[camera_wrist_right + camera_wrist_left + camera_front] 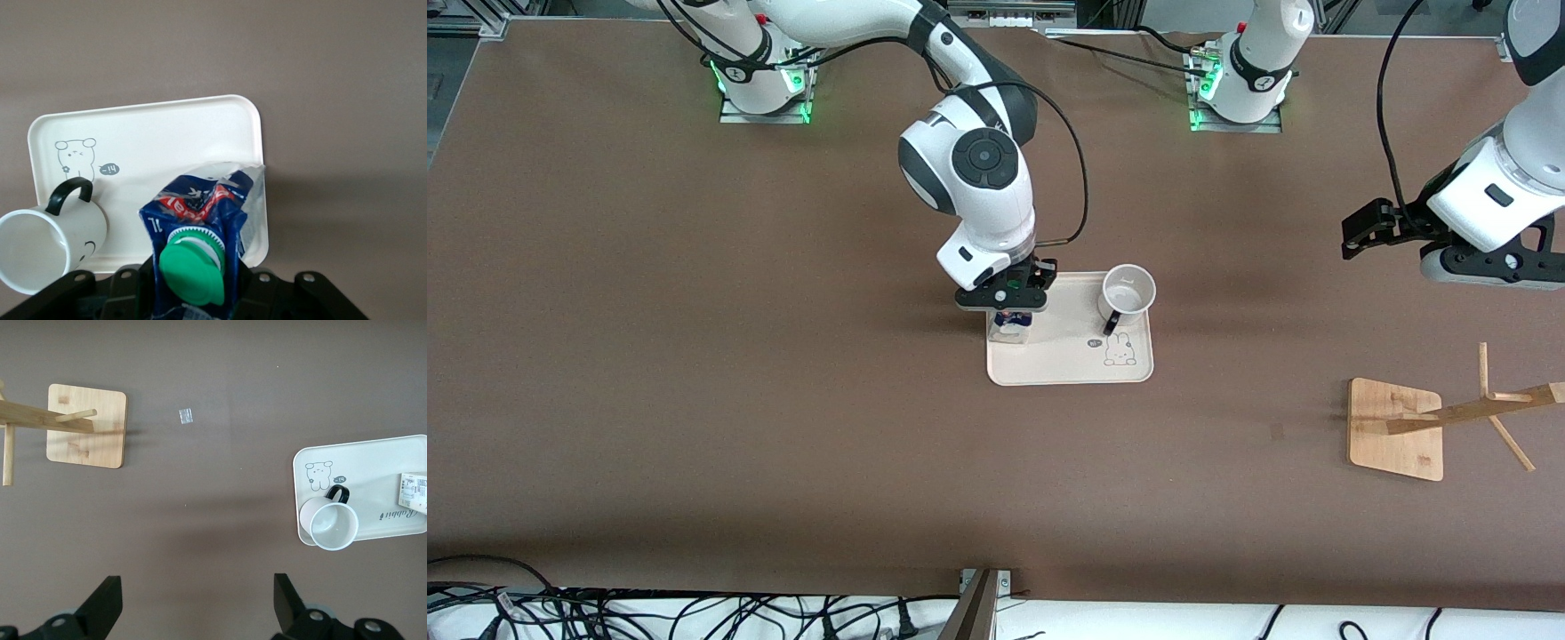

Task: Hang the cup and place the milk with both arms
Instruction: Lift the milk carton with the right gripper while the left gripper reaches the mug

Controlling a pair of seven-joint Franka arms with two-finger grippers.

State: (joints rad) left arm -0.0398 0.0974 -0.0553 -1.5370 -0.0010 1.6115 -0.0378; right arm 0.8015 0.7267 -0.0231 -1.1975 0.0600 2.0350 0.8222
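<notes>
The milk (1011,327) (200,220), a blue gable-top carton with a green cap, stands on the cream tray (1067,364) at the tray's edge toward the right arm's end. My right gripper (1009,307) (193,287) comes down from above, its jaws pressed against the carton's sides below the cap. The white cup (1128,293) (50,243) with a black handle stands upright on the same tray, toward the left arm's end. My left gripper (1352,236) (197,600) hangs open over bare table, holding nothing; its wrist view shows the cup (331,525) and the milk (415,492).
A wooden rack (1396,427) (87,427) with a square base and slanted pegs stands toward the left arm's end, nearer the front camera than the tray. A small pale tape mark (186,416) lies on the brown table between rack and tray (373,463).
</notes>
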